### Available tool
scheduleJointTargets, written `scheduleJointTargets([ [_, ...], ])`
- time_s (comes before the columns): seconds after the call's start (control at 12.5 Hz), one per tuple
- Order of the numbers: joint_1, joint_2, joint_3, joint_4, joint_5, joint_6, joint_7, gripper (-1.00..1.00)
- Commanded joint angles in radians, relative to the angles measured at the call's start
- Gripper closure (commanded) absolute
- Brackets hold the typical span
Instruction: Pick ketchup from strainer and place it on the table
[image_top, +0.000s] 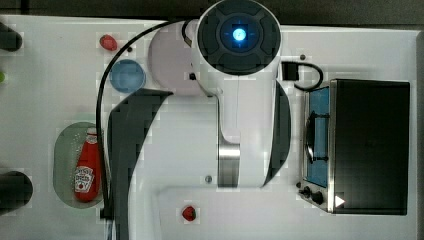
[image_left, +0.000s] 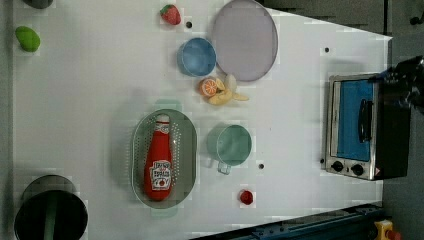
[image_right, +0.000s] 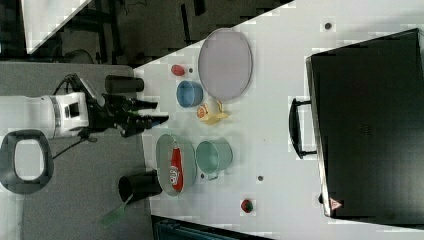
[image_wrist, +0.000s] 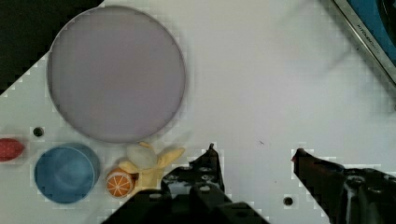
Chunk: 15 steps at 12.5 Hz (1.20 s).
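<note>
A: Hand (image_wrist: 254, 154) standing wide, nothing between the fingers, hovering high over bare table (image_wrist: 261, 84), with the plate (image_wrist: 116, 72), blue bowl (image_wrist: 65, 173) and a small pile of toy fruit (image_wrist: 140, 170) below. Seen in the right view at left of centre (image_right: 157, 112), off past the table edge.

B: And the ketchup (image_left: 159, 161)?

A: Lying flat in the strainer (image_left: 187, 150), lower left of centre in the left view, white cap toward the frame's top. Same in the top view: bottle (image_top: 87, 167) along the strainer (image_top: 65, 150) at lower left, partly behind a black cable. Well apart from the hand. Pick not yet begun, by the look of it.

B: Likely trouble?

A: Probably the strainer wall. Fingers coming down beside a bottle lying low could catch the rim and drag or tip the light basket instead of closing on the bottle.

B: Anything else?

A: Round, smooth body: a grip off the middle could let it roll or swing cap-down. Green cup (image_left: 230, 145) just beside the strainer, so a wide approach from there risks a knock. Strawberry (image_left: 246, 196) near the lower edge, worth avoiding when setting down.
</note>
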<state>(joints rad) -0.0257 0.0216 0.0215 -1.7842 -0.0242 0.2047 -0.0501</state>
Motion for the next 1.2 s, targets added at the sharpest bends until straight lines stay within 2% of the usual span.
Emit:
scheduleJointTargets([
  [0.08,-0.102,-0.306,0.052,-0.11,0.041,-0.186,0.098,-0.59],
  [0.24,-0.091,-0.297,0.08,-0.11,0.062,-0.17,0.098,-0.99],
  [0.64,-0.055,-0.241,0.238,-0.11,0.063,-0.115,0.099,-1.0],
  [1.2,-0.026,-0.073,0.564,-0.112,0.061,0.062,0.1,-1.0],
])
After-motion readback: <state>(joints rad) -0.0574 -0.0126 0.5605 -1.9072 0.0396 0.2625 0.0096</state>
